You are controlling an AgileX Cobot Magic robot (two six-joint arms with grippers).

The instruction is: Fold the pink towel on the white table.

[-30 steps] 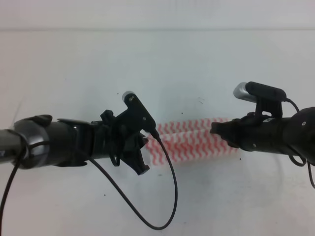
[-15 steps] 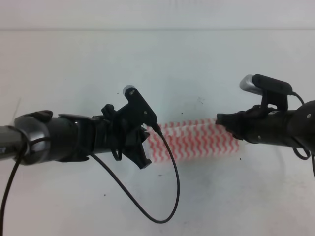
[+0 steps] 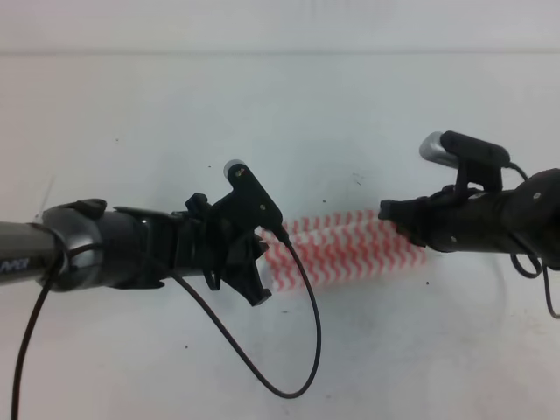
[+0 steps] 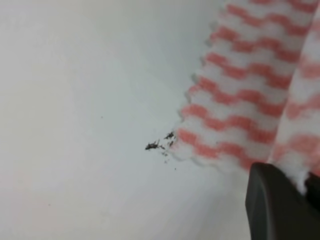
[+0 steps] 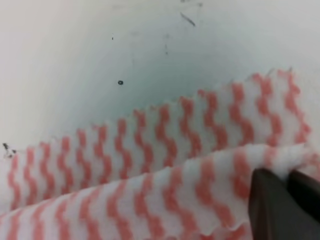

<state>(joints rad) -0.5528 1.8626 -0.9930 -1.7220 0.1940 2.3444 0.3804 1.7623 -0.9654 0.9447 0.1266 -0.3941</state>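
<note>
1. The pink towel (image 3: 346,248) lies on the white table (image 3: 289,114) as a narrow band. Its long axis runs left to right in the exterior high view, between the two arms.
2. The left gripper (image 3: 248,267) sits at the left end of the towel. In the left wrist view a dark fingertip (image 4: 275,202) is pressed against a raised ply of cloth at the frame's lower right. The gripper is judged to be clamped on that ply of the towel, though the second finger is mostly out of frame.
3. The right gripper (image 3: 391,214) sits at the right end of the towel. In the right wrist view its dark fingertips (image 5: 272,205) pinch the upper layer of cloth, which stands clear above a lower layer resting flat on the table.
4. Each arm therefore holds one end of the same long edge. Neither arm is nearer than the other; the towel spans the gap between them.
5. Controlling relation: the held upper layer lies on the near side of the flat lower layer, whose scalloped far edge (image 5: 165,107) is exposed beyond it.
6. Judged next requirement: both grippers carry the held edge across the short axis, in step, to keep the fold line parallel to the long axis.
7. Small dark specks (image 4: 159,145) lie on the table at the towel's left corner.
</note>
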